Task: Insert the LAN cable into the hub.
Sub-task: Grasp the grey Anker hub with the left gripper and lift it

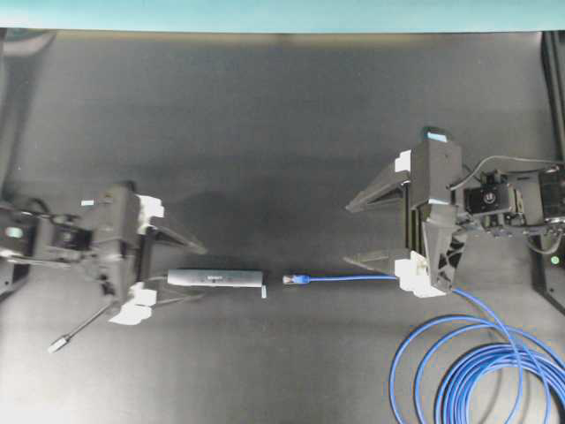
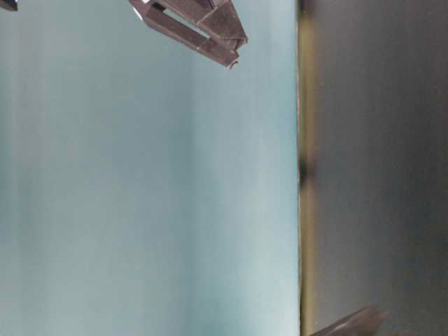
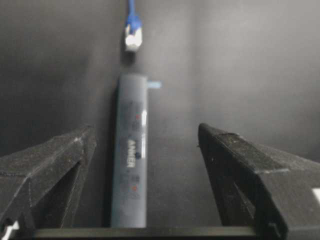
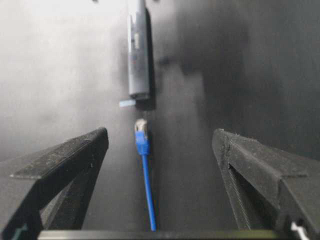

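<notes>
From table level dark gripper parts show, cut by the top and bottom edges. The LAN cable point(image 1: 477, 371) runs its coils off the overhead view's lower right. The hub point(image 4: 138, 50) is clipped at the right wrist view's top.

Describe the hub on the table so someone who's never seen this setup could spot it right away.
On the dark table, look just in front of the open left gripper. The hub is the slim grey bar lying flat there, end to end with the blue cable's plug but not joined. It is the only grey bar; the cable is bright blue.
</notes>
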Controlling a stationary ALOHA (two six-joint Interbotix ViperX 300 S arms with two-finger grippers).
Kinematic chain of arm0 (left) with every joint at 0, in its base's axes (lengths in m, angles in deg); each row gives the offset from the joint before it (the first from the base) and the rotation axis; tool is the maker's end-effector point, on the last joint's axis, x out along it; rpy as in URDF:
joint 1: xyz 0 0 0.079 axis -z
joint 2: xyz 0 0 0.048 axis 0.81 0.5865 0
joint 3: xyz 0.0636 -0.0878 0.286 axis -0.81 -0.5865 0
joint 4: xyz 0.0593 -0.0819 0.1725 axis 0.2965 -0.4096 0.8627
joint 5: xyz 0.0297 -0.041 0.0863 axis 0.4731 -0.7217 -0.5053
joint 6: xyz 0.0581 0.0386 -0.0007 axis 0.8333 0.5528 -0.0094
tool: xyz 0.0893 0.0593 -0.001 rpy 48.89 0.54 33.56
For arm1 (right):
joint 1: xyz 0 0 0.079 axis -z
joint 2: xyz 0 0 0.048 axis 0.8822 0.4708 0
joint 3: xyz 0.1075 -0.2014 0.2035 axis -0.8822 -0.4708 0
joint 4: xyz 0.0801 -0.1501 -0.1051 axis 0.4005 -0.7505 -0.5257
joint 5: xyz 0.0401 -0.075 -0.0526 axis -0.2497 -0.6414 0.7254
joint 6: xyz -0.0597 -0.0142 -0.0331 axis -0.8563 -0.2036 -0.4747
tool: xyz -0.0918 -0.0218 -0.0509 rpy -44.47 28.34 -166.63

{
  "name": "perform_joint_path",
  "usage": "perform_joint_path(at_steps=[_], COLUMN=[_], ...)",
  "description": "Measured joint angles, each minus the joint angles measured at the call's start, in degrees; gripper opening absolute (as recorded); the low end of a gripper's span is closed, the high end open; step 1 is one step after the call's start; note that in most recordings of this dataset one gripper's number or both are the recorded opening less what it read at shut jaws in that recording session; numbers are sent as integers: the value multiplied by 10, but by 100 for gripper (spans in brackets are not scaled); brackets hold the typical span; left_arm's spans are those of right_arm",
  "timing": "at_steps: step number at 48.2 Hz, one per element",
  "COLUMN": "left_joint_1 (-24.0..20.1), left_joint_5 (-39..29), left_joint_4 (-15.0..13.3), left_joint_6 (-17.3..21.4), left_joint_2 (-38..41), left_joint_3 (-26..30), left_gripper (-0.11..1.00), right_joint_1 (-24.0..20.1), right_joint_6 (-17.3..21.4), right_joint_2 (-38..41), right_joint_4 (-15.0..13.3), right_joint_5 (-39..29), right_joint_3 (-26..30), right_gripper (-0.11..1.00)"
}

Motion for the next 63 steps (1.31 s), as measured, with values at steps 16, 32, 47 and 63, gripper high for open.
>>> perform_joint_path(at_steps=[16,32,47,63], left_joint_1=[8,11,11,19], left_joint_5=[83,127,78,-1], left_joint_4=[0,0,0,0], left_joint_6=[-8,-8,0,6], left_joint_2=[110,178,196,156], left_joint_3=[3,24,37,45], left_gripper=[79,78,34,28], right_joint_1=[-2,-2,-3,-9], right_joint_6=[4,22,24,24], right_joint_2=[1,0,1,20], right_joint_4=[0,0,0,1], right_joint_5=[1,1,1,6], right_joint_3=[1,1,1,-7], right_gripper=[81,81,81,81])
